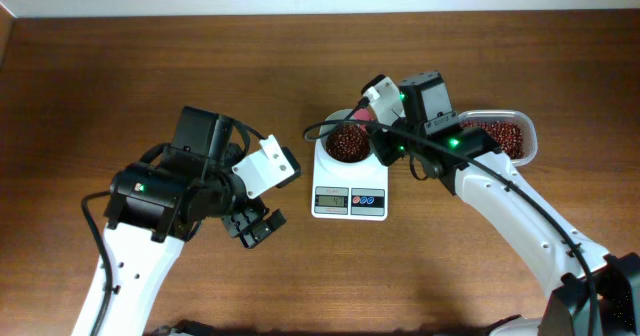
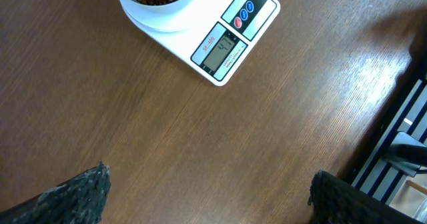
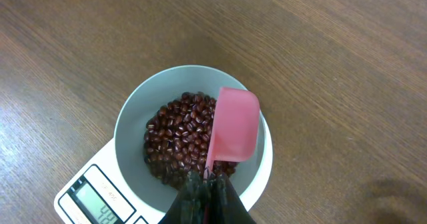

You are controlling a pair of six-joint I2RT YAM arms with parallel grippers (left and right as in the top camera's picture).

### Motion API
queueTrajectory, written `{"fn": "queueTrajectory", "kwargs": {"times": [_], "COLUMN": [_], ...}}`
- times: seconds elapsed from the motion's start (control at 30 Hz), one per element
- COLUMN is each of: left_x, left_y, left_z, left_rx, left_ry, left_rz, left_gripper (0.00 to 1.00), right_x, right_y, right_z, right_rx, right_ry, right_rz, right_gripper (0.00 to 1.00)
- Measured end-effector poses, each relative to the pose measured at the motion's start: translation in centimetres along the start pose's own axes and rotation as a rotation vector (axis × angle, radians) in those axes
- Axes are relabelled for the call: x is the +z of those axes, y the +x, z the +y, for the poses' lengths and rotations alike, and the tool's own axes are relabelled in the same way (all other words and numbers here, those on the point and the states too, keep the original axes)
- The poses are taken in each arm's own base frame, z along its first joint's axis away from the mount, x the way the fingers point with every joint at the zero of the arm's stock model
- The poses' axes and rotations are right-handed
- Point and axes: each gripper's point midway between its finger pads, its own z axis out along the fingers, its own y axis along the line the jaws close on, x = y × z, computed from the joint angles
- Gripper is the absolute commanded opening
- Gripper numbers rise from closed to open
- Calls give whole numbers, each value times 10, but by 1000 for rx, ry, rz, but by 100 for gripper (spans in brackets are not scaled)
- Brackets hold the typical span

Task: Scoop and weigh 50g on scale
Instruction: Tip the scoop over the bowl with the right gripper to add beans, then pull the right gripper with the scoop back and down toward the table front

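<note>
right wrist: spoon tilted over beans in scale bowl, barely seen overhead | overhead: tub right of scale | right gripper clamped on spoon handle, reaching over bowl | left gripper fingers wide apart, empty, above table beside scale

Dark brown wood-grain counter carrying a small white digital kitchen scale and a clear rectangular plastic tub.

The counter fills nearly the whole overhead view, its reddish-brown grain running side to side. The scale stands a little right of the middle, its flat white base resting directly on the wood. Its grey display and red and blue buttons are along the near edge, and its round white bowl sits on the far part. The tub lies to the right of the scale, near it but apart, also directly on the counter, with rounded corners and its long side running left to right.
</note>
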Motion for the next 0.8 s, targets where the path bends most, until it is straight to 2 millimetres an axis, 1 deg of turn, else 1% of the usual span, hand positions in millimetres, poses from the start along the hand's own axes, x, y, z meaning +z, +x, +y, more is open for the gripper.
{"fn": "queueTrajectory", "kwargs": {"times": [0.23,0.37,0.43,0.5,0.57,0.63,0.67,0.7,0.73,0.77,0.8], "left_x": [0,0,0,0,0,0,0,0,0,0,0], "left_y": [0,0,0,0,0,0,0,0,0,0,0], "left_z": [0,0,0,0,0,0,0,0,0,0,0], "left_rx": [0,0,0,0,0,0,0,0,0,0,0], "left_ry": [0,0,0,0,0,0,0,0,0,0,0], "left_rz": [0,0,0,0,0,1,0,1,1,0,0], "left_gripper": [99,99,99,99,99,99,99,99,99,99,99], "right_x": [-1,-15,-16,-16,-17,-23,-36,-45,-64,-74,-87], "right_y": [-1,-9,-1,3,2,-1,-7,-10,-10,-7,1], "right_z": [1,1,3,4,4,-1,-14,-24,-44,-57,-74], "right_rx": [-7,-13,-6,-1,-2,24,57,75,121,153,208], "right_ry": [11,19,11,8,9,18,47,66,109,135,172], "right_rz": [-2,-27,9,24,18,3,-28,-46,-65,-68,-63], "right_gripper": [4,4,4,4,4,4,4,4,4,4,4]}}
